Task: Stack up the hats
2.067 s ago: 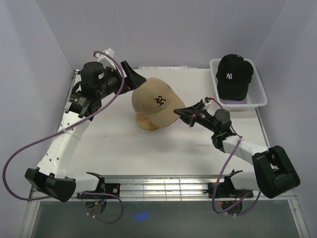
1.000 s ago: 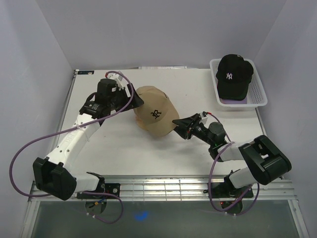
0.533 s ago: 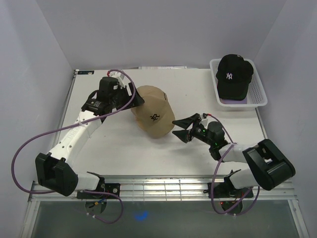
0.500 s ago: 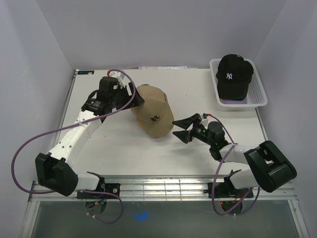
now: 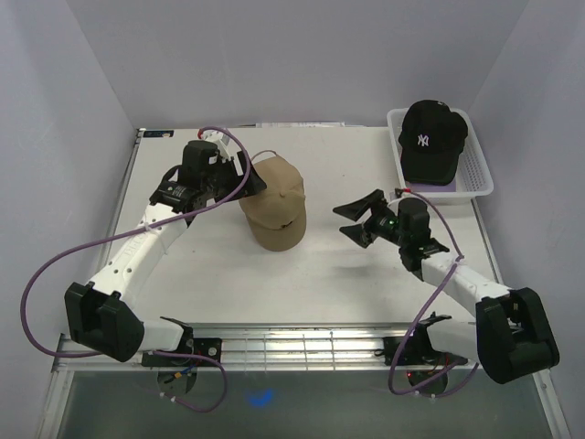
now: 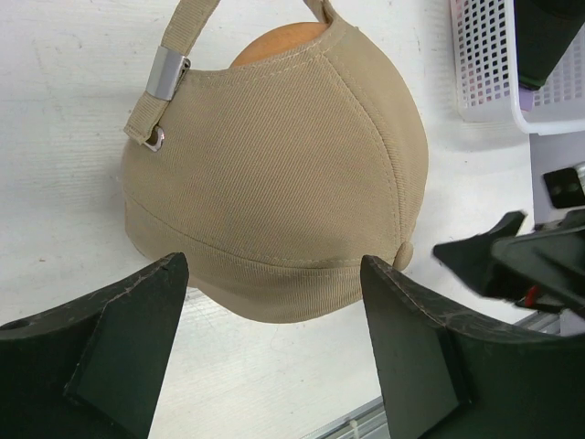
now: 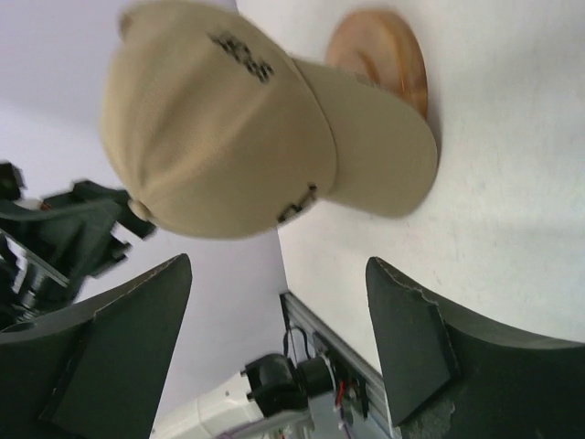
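Counter [image 5: 210, 265]: white and flat, walled on three sides. All places below are taken from the wooden stand [image 6: 279, 46].

Basket [image 5: 482, 180]: white mesh, well apart from the stand, toward the back right corner. It holds a black cap [image 5: 432, 139], logo up. A lavender sliver shows under that cap; I cannot tell what it is.

Tan cap [image 5: 271, 206]: sits on the stand and covers nearly all of it. The right wrist view shows the stand's base under the brim, and the left wrist view shows wood through the strap opening. The crown is seated and slightly tilted, and the brim points to the near side of the stand.

Left gripper [image 5: 249, 178]: just left of the stand, at the back of the cap. The jaws are spread wide, one on each side of the crown, and grip nothing.

Right gripper [image 5: 343, 219]: right of the stand and apart from the brim. The jaws gape wide and are empty.

Step, as I judge it: the first cap is placed as the base of the stack, and both arms are free of it.

Next move: likely the right arm, since it is nearer the basket. It needs to swing away from the stand to the basket, close on the black cap's brim or crown, carry it back over the stand and lower it squarely onto the tan crown with the brims aligned. The left jaws are placed to steady the tan cap if it shifts.
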### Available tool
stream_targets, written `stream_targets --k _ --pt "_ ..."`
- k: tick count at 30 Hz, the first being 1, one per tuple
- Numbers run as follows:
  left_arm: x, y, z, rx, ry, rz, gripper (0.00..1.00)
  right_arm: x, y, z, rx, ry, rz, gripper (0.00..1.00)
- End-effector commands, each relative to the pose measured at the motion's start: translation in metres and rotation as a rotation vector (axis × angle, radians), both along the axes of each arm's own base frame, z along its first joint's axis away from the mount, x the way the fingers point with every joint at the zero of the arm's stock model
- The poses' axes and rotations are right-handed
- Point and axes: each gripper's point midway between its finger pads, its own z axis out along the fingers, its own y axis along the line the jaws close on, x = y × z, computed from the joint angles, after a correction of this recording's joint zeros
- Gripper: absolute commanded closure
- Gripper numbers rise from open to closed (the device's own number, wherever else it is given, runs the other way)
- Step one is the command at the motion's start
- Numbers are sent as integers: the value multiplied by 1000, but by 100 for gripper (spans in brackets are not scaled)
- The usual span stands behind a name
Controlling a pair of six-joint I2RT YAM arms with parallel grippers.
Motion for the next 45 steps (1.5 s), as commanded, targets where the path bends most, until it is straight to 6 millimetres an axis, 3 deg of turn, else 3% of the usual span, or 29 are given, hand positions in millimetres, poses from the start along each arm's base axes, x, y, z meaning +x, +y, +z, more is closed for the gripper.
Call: stream_targets --k 1,3,4,7,9,10,13,17,18,19,21,22,25,31,39,45 --pt "-2 -1 30 -19 -74 -17 14 25 -32 39 -58 -110 0 18" --pt "-2 1 43 -13 -106 -16 14 39 -52 58 -46 -154 -6 17" --pt "-4 3 51 -11 -123 -14 14 55 -74 80 -35 -190 -28 17" --pt "-5 9 72 1 -180 -4 14 79 -125 96 -56 -190 -113 18" --pt "-8 11 92 -6 -225 -5 14 93 -149 115 -41 -212 -165 18" --pt "-9 12 95 3 -232 -13 13 105 -173 111 -36 -188 -221 19" --pt "-13 9 111 -9 -263 -45 13 128 -212 119 -25 -177 -316 22" --pt "-22 3 123 -43 -283 -86 13 161 -250 96 -57 -91 -415 24" --pt "-25 2 127 -51 -289 -93 13 168 -258 101 -82 -82 -436 24" --pt "-27 -1 128 -65 -291 -112 13 178 -265 89 -106 -59 -444 24" --pt "-32 -5 130 -89 -287 -134 13 188 -276 89 -179 -69 -448 26" --pt "-35 -9 132 -105 -285 -157 13 195 -281 76 -191 -47 -451 28" --pt "-40 -11 133 -117 -283 -173 13 210 -298 64 -252 -53 -466 29" --pt "-44 -9 133 -112 -284 -179 13 213 -323 34 -384 41 -493 28" --pt "-45 -12 131 -121 -279 -196 12 202 -329 0 -462 65 -453 29" --pt "-45 -13 127 -122 -275 -200 12 205 -329 -12 -481 50 -425 29"
